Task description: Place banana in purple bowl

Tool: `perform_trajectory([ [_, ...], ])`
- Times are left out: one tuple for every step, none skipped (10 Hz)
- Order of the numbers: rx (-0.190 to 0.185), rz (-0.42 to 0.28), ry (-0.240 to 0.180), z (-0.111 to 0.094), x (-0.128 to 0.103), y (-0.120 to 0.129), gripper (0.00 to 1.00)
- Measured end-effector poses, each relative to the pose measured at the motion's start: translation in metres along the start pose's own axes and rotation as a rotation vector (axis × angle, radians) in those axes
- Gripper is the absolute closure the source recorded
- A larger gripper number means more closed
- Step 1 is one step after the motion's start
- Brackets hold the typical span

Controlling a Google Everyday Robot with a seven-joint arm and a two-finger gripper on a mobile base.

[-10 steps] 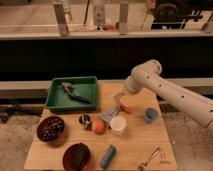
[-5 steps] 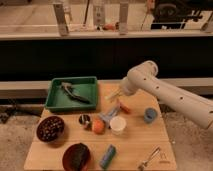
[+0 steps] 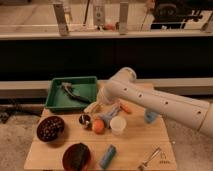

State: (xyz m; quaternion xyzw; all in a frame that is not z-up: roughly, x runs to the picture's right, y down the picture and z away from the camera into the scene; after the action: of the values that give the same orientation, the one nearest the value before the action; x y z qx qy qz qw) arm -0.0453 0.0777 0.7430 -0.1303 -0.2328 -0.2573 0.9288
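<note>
The banana [image 3: 92, 106] is a small pale yellow-tan piece at the tip of my gripper [image 3: 100, 101], just right of the green tray's front corner and above the table. The gripper appears shut on it; the white arm reaches in from the right and hides most of the fingers. The purple bowl [image 3: 50, 128], dark with a speckled inside, stands at the table's left edge, to the lower left of the banana and well apart from it.
A green tray [image 3: 57, 102] with a dark utensil sits at the back left. An orange fruit [image 3: 98, 126], a white cup [image 3: 118, 125], a carrot [image 3: 125, 107], a small blue cup [image 3: 151, 116], a redder bowl [image 3: 76, 156], a blue-green cylinder [image 3: 107, 156] and a metal utensil [image 3: 150, 159] lie around.
The gripper has moved left across the table toward the tray's front corner, and the banana has moved with it. The other objects have stayed put.
</note>
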Motion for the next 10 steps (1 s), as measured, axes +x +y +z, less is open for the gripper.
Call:
perform_trajectory([
  [-0.006,-0.058,-0.028,0.001,-0.026,0.004,0.99],
  [-0.013,-0.107,-0.049,0.003,-0.044,0.006,0.99],
  [-0.022,-0.160,-0.072,0.006,-0.064,0.008,0.99],
  [-0.030,-0.204,-0.086,0.007,-0.080,0.011,0.99],
  [-0.044,-0.273,-0.107,0.014,-0.108,0.010,0.99],
  [-0.056,-0.310,-0.120,0.019,-0.124,0.009,0.99],
  [-0.061,-0.325,-0.124,0.022,-0.130,0.008,0.99],
  [-0.069,-0.342,-0.132,0.026,-0.140,0.005,0.99],
  [-0.071,-0.354,-0.131,0.030,-0.146,0.001,0.99],
  [-0.071,-0.361,-0.129,0.035,-0.151,-0.004,0.99],
])
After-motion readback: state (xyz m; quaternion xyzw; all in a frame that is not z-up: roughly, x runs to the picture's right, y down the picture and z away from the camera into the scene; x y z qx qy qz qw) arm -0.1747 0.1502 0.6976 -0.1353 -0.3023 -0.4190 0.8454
